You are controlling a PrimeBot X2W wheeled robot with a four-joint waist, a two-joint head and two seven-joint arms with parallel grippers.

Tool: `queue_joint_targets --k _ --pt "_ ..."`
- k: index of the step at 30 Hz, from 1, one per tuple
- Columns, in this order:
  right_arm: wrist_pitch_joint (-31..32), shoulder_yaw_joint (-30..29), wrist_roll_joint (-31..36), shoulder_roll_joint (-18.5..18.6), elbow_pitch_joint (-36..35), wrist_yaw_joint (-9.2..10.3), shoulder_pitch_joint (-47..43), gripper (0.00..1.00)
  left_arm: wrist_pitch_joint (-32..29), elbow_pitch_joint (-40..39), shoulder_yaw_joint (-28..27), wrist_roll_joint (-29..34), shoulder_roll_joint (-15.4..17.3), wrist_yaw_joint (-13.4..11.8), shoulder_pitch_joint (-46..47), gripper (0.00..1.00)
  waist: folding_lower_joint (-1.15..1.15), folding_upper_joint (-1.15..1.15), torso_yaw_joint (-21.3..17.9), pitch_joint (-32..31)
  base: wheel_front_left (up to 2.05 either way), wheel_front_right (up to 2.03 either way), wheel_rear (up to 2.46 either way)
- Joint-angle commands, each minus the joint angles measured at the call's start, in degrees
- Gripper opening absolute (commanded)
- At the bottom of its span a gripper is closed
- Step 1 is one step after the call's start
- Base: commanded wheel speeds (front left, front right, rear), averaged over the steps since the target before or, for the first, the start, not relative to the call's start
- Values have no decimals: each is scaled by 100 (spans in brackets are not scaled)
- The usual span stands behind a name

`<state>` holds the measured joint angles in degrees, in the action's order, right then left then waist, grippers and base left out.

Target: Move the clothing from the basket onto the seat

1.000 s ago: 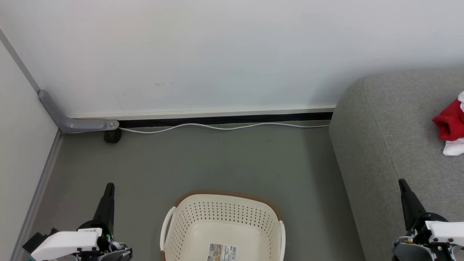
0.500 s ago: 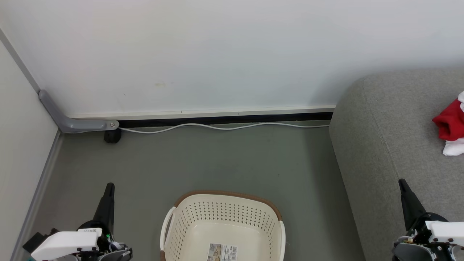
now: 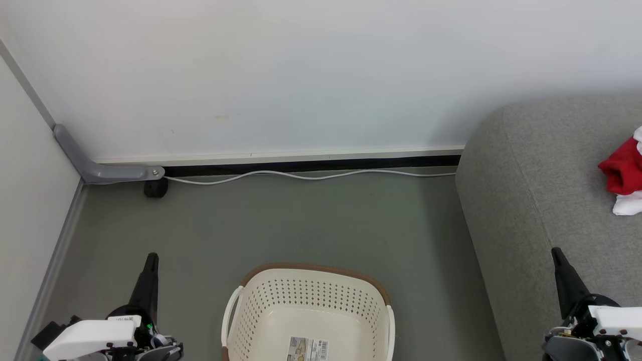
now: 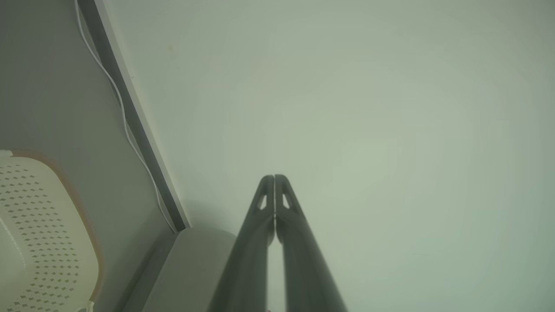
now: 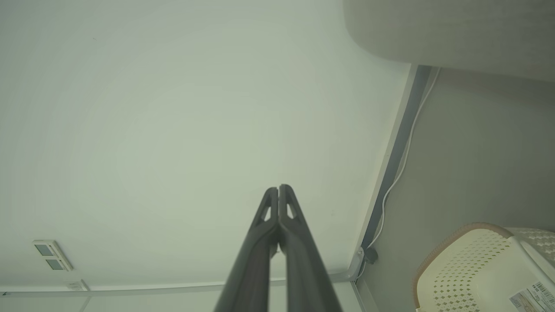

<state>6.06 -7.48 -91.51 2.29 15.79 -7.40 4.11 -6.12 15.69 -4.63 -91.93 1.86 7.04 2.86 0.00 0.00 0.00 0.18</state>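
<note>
**Left gripper (image 3: 151,259) and right gripper (image 3: 556,253) pressed shut, nothing in them**

In the head view the left gripper stood over the floor (image 3: 311,220) just left of the basket (image 3: 312,267), its two dark fingers pressed together to a single point. The right gripper, closed the same way, stood over the front part of the seat (image 3: 541,190). Both wrist views showed the fingers meeting at the tips with no cloth between them.

The clothing (image 3: 622,173) lay on the seat at the view's right edge. It was a crumpled red bunch with a white part under it, well apart from both grippers and cut off by the frame. The basket sat on the floor between the arms. The part of it in view held only its barcode label (image 3: 308,348), though the basket's near end was out of sight.

Such garments would likely be light, limp and not fragile, draping and trailing when lifted. Smooth sports fabric could slip from narrow fingers, so a raised fold or gathered bunch, taken deep, looked a better hold than a flat single layer.
</note>
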Motion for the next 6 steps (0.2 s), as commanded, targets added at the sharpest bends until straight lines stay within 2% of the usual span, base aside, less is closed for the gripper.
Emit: queue_joint_targets --k 1,6 --pt "42 96 -66 59 -177 -9 207 0 -35 -165 -188 -25 101 45 333 0 0 0 0 0 0 0 0" --pt "42 96 -66 59 -177 -9 207 0 -35 -165 -188 -25 101 45 333 0 0 0 0 0 0 0 0"
